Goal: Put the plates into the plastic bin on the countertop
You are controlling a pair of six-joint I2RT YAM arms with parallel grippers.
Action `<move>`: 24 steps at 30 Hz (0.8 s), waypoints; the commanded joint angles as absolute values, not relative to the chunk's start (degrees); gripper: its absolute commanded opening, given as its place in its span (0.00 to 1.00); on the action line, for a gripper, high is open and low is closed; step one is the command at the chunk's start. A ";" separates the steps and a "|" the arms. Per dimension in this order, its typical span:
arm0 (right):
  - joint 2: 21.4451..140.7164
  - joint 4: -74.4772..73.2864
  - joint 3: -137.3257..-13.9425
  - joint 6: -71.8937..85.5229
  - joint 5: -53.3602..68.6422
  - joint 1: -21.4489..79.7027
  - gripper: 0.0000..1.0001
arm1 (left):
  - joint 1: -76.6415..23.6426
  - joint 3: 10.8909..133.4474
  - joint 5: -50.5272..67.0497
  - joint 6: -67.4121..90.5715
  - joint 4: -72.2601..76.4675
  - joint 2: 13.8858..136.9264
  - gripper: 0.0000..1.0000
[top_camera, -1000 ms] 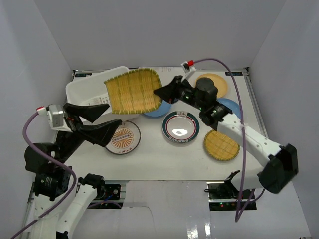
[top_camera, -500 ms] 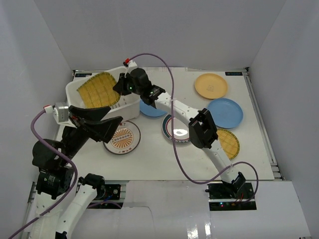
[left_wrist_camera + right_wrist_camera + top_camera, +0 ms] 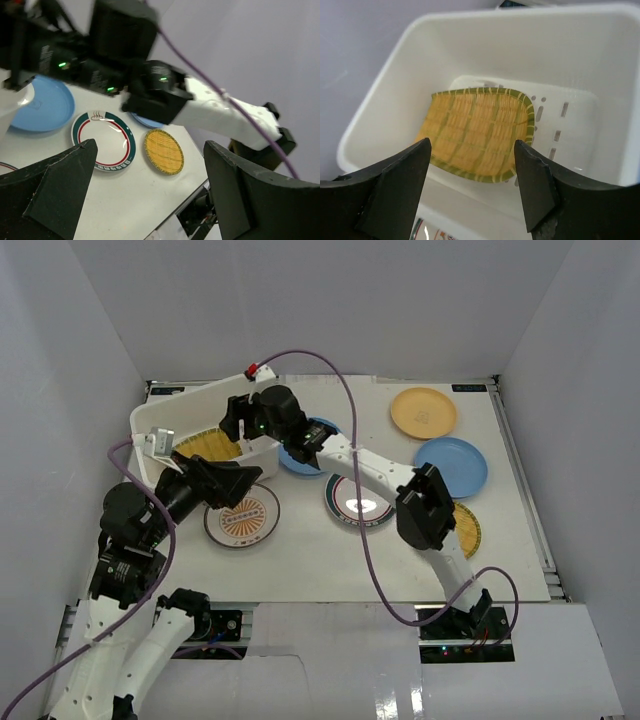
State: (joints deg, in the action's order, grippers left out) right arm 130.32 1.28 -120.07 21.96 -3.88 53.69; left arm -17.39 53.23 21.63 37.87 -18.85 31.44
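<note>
Your right gripper [image 3: 471, 150] is spread apart and empty, hanging over the plastic bin [image 3: 385, 90] at the upper left of the top view. A yellow woven plate [image 3: 475, 132] lies inside the bin below those fingers; it seems to lean on the bin's wall, though you can't be sure from this angle. Your left gripper [image 3: 150, 150] is also spread wide, holding nothing, above the orange-patterned plate [image 3: 242, 518]. On the countertop [image 3: 300, 560] sit the green-rimmed plate [image 3: 360, 500] at centre and the blue plate [image 3: 452, 465] and orange-tan plate [image 3: 423, 412] at upper right.
</note>
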 commanded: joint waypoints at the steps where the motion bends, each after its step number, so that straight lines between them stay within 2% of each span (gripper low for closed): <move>1: 115.52 6.85 -110.54 19.34 -8.25 51.95 0.73 | -17.67 54.06 21.44 41.12 -21.71 32.96 0.98; 3: 106.12 8.25 -102.70 20.03 -10.01 49.49 0.70 | -17.58 51.79 23.63 44.37 -19.62 33.75 0.98; 4: 102.43 9.04 -93.87 20.74 -10.28 48.53 0.67 | -17.67 50.46 24.51 45.60 -18.03 34.10 0.97; 6: 91.44 10.63 -84.86 22.32 -10.20 44.49 0.51 | -17.67 45.82 28.88 49.98 -14.61 36.54 0.90; 7: 87.32 11.07 -76.46 23.37 -9.76 42.99 0.43 | -18.19 44.57 30.83 51.05 -10.85 38.13 0.87; 8: 79.44 10.90 -72.38 23.55 -9.58 39.85 0.28 | -19.32 43.69 31.63 51.93 -9.68 39.97 0.85; 9: 75.45 10.64 -68.42 23.73 -9.49 38.07 0.22 | -25.60 42.81 30.77 52.64 -6.88 43.56 0.82; 11: 63.36 8.36 -58.34 22.95 -9.75 33.43 0.09 | -36.85 42.88 15.97 50.81 -6.15 47.96 0.82; 12: 59.80 6.96 -55.84 22.33 -10.19 32.01 0.08 | -48.66 44.02 9.56 49.58 -6.33 54.95 0.82; 13: 56.29 2.94 -53.90 21.37 -10.20 29.56 0.08 | -52.95 47.77 0.79 48.00 -6.42 59.63 0.82; 14: 50.25 0.90 -50.83 20.66 -10.02 28.57 0.09 | -56.48 50.16 -2.08 47.90 -6.42 64.81 0.82; 15: 47.49 -0.86 -49.50 20.22 -10.11 27.87 0.10 | -60.95 52.53 -3.15 48.16 -6.07 75.13 0.82; 19: 35.00 -9.92 -45.62 19.42 -11.87 26.89 0.20 | -65.83 62.12 -8.79 50.35 -3.09 94.33 0.82; 24: 25.23 -16.96 -44.82 20.57 -7.66 26.72 0.29 | -67.93 67.58 -10.01 54.22 6.32 107.12 0.79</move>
